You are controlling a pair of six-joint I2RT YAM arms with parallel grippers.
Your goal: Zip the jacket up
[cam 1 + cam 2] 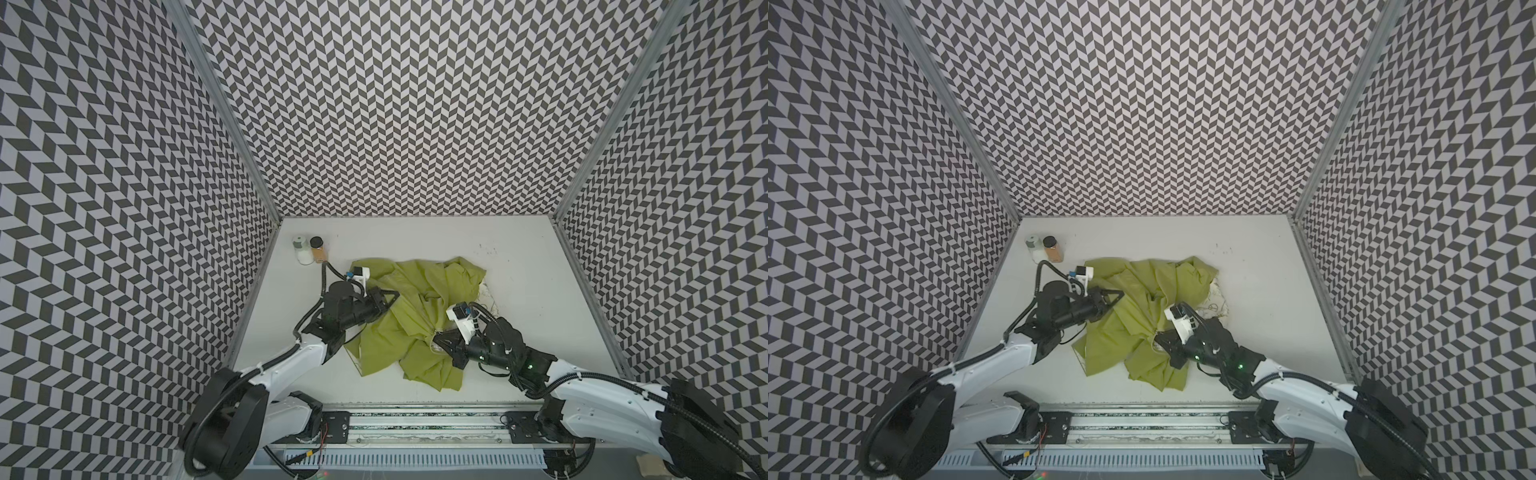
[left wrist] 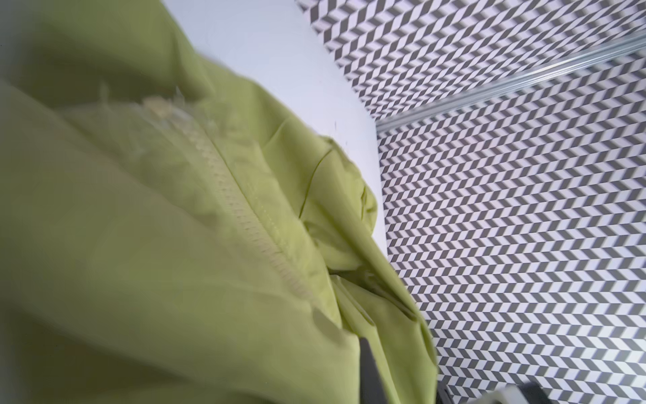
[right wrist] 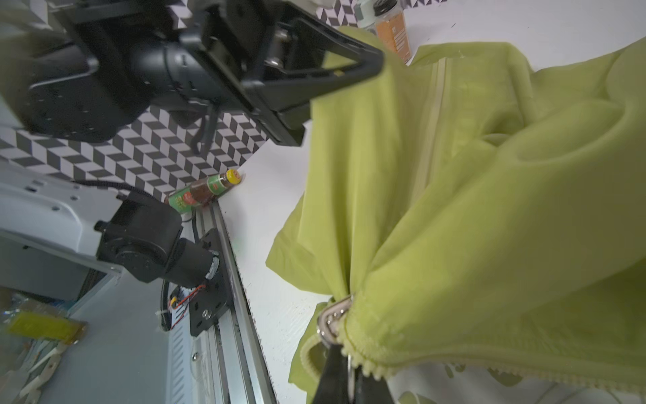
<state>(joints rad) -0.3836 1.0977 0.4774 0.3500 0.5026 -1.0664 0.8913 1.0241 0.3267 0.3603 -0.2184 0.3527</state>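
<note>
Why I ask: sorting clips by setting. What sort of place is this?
Likely a robot test cell: black-and-white chevron walls box in a white tabletop, with white robot arms on a metal rail.

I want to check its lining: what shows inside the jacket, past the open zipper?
Cream lining with green doodles shows beside the zipper teeth. Folds of the jacket cover the rest.

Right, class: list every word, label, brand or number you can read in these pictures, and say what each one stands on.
No text here can be read.
On the sauce bottle: green and red label, print too blurred.
On the spice jar: orange label, print too small.
On the jacket, its lining: green printed marks, not legible.
On the yellow packet: blurred.
</note>
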